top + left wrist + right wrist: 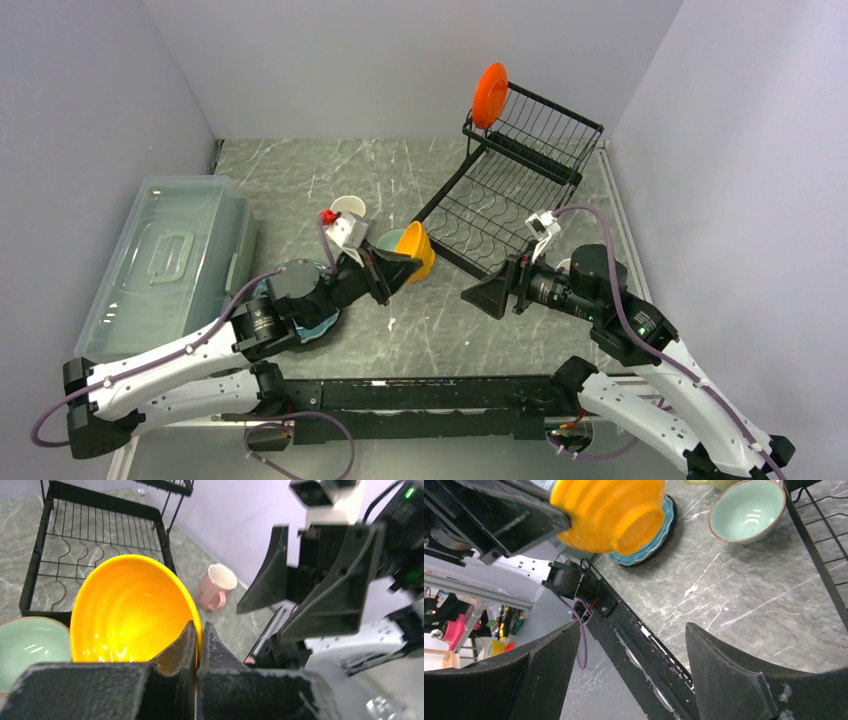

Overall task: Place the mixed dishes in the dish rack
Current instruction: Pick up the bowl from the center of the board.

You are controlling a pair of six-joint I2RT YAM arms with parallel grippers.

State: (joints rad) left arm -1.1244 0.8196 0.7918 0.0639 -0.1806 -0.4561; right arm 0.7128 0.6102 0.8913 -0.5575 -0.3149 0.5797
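Surface: grey marbled surface [330,170] inside pale walls, with a clear lidded bin [165,260] at far left and a black wire dish rack [540,135] set at an angle at far right.
Rack load: a small orange-red plate [490,95] stands on edge at the left end of the raised tier. The slotted lower tray shows no dishes.
Left end effector [199,630]: fingers pinched together on the rim of the orange-yellow bowl [130,610], one inside and one outside. The bowl hangs off the surface, tipped on its side, with its base turned toward the right arm.
Right end effector [631,630]: jaws wide apart with nothing between them, aimed at the bowl from near the tray's front corner.
Waiting dishes: pale green bowl [748,510] upright just behind the held bowl; teal plates [659,535] stacked under the left arm; pale yellow mug [348,207] farther back; pink mug [216,586] beside the rack near the wall. The skewed wrist view leaves it unclear whether the pink mug is upright.
Step judged: carrying the orange-yellow bowl across to the rack, probably by handing it to the right arm.
Doing it well: a rim pinch is a thin hold on glazed ware, so the travel should be slow and the wrist steady. The right arm should take the opposite rim squarely and close firmly before the left lets go.
Clearance: the bowl should pass above the pale green bowl and the tray's front bar.
Risk: the bowl could slip or swing in the pinch and knock against the wire.
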